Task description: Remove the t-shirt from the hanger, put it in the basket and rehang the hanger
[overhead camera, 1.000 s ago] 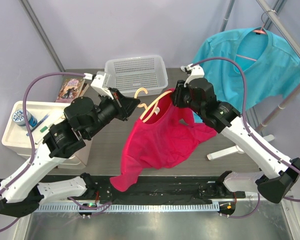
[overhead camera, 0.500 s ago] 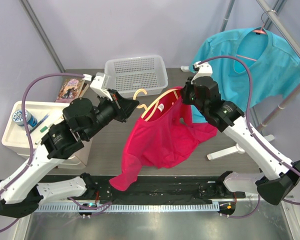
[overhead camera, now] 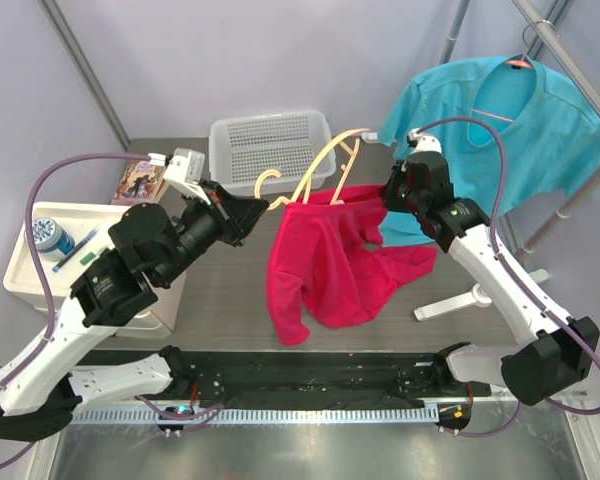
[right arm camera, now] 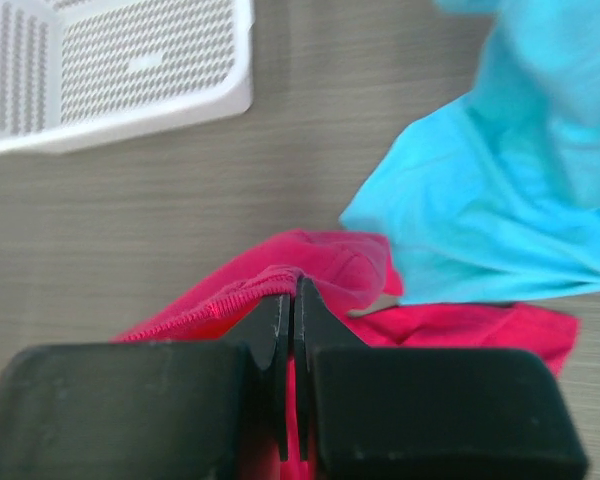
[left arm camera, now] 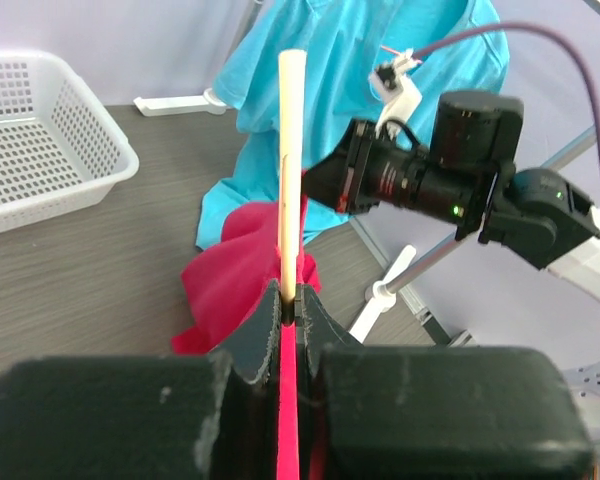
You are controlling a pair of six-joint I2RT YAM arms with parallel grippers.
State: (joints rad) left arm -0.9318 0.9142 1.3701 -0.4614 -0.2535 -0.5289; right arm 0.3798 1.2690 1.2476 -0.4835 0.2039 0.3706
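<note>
The red t-shirt (overhead camera: pixel 325 265) hangs stretched between the hanger in the left claw (overhead camera: pixel 263 205) and the right claw (overhead camera: pixel 385 197), curtaining off the middle of the worktop (overhead camera: pixel 220 290). The cream hanger (overhead camera: pixel 320 170) arches above it and overlaps the near right corner of the white basket (overhead camera: pixel 272 150) at the far edge. Bare worktop lies open between the left arm and the shirt's hanging sleeve. On the right, the teal shirt (overhead camera: pixel 500 120) and the white rack foot (overhead camera: pixel 460 300) crowd the right arm closely. The white bin (overhead camera: pixel 25 285) and a book (overhead camera: pixel 140 180) fill the left side.
</note>
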